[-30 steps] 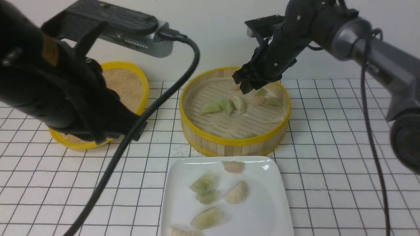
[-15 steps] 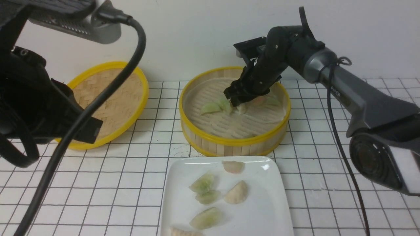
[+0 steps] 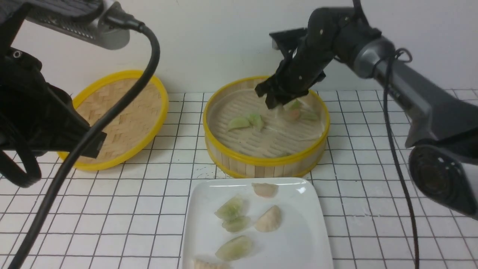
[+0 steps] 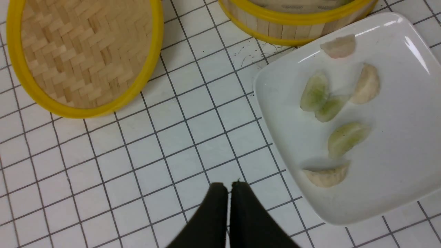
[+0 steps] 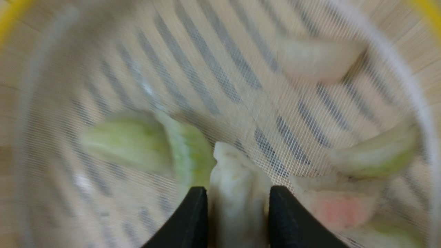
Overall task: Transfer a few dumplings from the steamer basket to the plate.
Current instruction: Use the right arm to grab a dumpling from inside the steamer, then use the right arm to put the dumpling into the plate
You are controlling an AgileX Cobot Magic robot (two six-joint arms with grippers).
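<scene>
The right gripper (image 5: 238, 193) pinches a soft cream-white dumpling (image 5: 236, 165), so lift it gently out of the round bamboo steamer basket (image 3: 261, 163).

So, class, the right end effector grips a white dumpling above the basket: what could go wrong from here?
1. The white dumpling sits only between the right end effector's tips; it may slip or tear.
2. The basket's near rim lies between it and the plate; a low carry could clip it.
3. Six dumplings already lie there; a drop could land on one.
</scene>
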